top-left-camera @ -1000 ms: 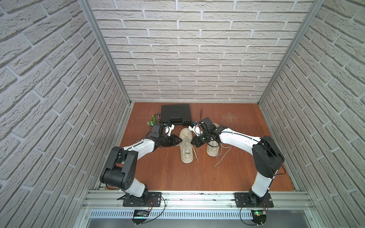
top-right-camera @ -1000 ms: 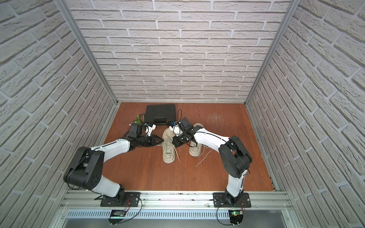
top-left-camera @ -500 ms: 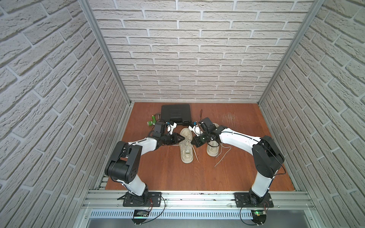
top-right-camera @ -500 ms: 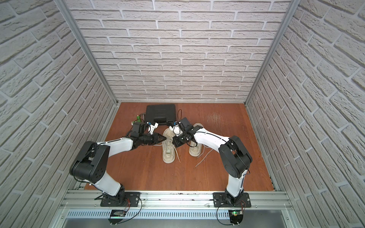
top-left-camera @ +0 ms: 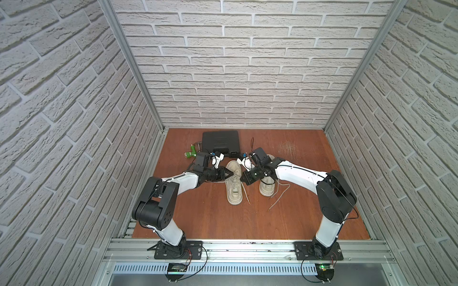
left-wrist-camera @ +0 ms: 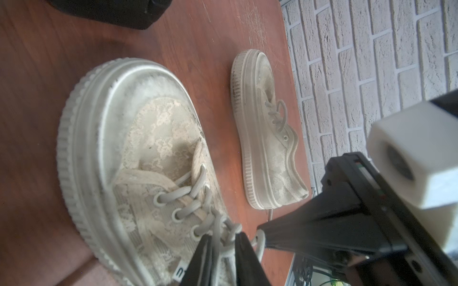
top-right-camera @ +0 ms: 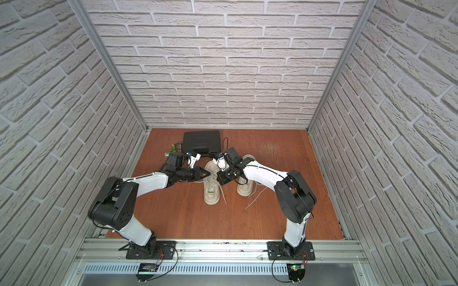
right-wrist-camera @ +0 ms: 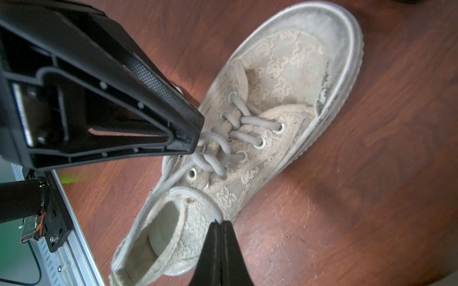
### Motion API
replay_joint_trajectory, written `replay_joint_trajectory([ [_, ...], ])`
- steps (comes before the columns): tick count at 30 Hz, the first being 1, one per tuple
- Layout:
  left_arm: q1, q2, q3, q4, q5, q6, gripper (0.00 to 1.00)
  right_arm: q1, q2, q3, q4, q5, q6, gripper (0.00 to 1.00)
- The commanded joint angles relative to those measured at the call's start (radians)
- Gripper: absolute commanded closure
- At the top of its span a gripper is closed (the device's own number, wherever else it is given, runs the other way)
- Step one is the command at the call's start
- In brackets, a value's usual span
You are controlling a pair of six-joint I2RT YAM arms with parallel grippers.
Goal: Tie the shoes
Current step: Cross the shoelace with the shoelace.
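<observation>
Straddling: left claw (left-wrist-camera: 223,237), jaws narrowly apart, lace (left-wrist-camera: 217,250) between
Right claw (right-wrist-camera: 219,224): closed tight, 3 o'clock of shoe (right-wrist-camera: 272,74)

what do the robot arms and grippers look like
The left arm and right arm have white shells, black joints and thin black cables. The left gripper and right gripper are black, with tapering wedge-shaped jaws.
</observation>
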Motion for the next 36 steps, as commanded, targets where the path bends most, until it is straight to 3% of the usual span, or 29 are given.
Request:
replay_joint_trajectory([
  [1, -0.011, -0.006, 0.025, -0.004, 0.001, 0.027, 0.81, 0.01, -0.031, 0.028, 0.0, 0.009, -0.013, 0.97],
  [14, -0.025, -0.031, 0.032, -0.021, -0.016, 0.036, 1.0, 0.023, -0.03, 0.07, -0.048, 0.032, -0.034, 0.97],
  [36, -0.031, -0.065, 0.027, -0.04, -0.066, 0.034, 1.0, 0.06, 0.06, 0.184, -0.1, 0.039, -0.055, 0.97],
])
